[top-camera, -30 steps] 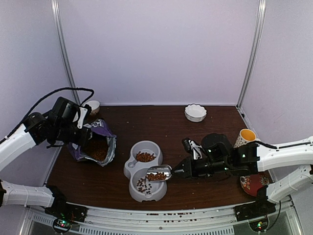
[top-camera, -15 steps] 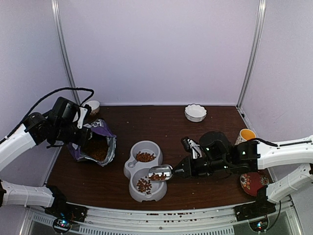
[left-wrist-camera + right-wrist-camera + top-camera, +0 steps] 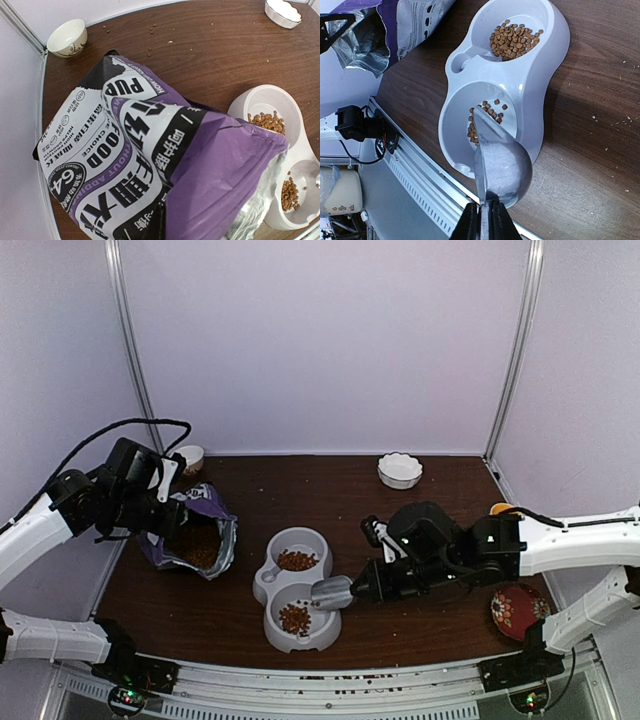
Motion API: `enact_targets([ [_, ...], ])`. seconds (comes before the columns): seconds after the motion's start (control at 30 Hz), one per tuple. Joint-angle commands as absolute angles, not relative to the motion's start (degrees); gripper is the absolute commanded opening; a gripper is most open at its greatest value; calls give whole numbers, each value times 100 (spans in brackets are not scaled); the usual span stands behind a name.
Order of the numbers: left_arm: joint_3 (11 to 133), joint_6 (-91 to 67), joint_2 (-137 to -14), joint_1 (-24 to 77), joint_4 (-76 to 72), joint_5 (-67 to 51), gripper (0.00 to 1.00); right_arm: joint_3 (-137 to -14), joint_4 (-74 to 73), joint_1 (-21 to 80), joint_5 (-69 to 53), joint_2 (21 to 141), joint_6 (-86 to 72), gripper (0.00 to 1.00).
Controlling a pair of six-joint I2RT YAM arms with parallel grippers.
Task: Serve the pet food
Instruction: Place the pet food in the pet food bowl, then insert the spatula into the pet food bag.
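Top external view. My right gripper [image 3: 357,590] is clamped on the handle of the metal scoop [image 3: 331,592], and the scoop's head reaches over the near compartment of the grey double bowl [image 3: 262,585].

Right wrist view. My two fingers [image 3: 469,223] are pinched tight on the thin handle. The scoop is rolled over so that its rounded back faces the camera, and its lip points down into the near compartment. I cannot see inside the scoop.

Pet food [image 3: 488,119] lies in a loose patch on the floor of the near compartment, just under the scoop's lip. A fuller heap sits in the far compartment. More of it shows inside the open mouth of the purple bag [image 3: 209,504], at the left of the table [image 3: 430,635].

My left gripper [image 3: 168,512] is at the bag's upper rim with its jaws together, and it looks pinched on the film there. The bag leans with its mouth open toward the double bowl. In the left wrist view the bag fills the frame and my own fingers do not show.

Also on the table:
- a small bowl [image 3: 189,455] in the far left corner
- a scalloped white bowl [image 3: 400,470] far right of centre
- a yellow cup [image 3: 502,508] behind my right arm
- a red patterned plate [image 3: 518,608] near the right edge
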State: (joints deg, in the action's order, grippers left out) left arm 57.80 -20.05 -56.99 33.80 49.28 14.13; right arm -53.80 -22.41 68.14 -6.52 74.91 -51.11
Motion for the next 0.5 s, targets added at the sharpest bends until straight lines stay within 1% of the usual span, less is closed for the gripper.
enact_targets([
  [0.0,5799,-2057,-5587,3264,4500,1631,0,-5835,-2860,6941,-185,7694,-4830,0],
  [0.3,5796,-2057,-5573,3247,4491,1600,0,-6402,-3589,7138,261,8050,-4561,0],
  [0.47,5801,-2057,-5564,3241,4493,1578,0,-6563,-3675,7195,320,8144,-4501,0],
])
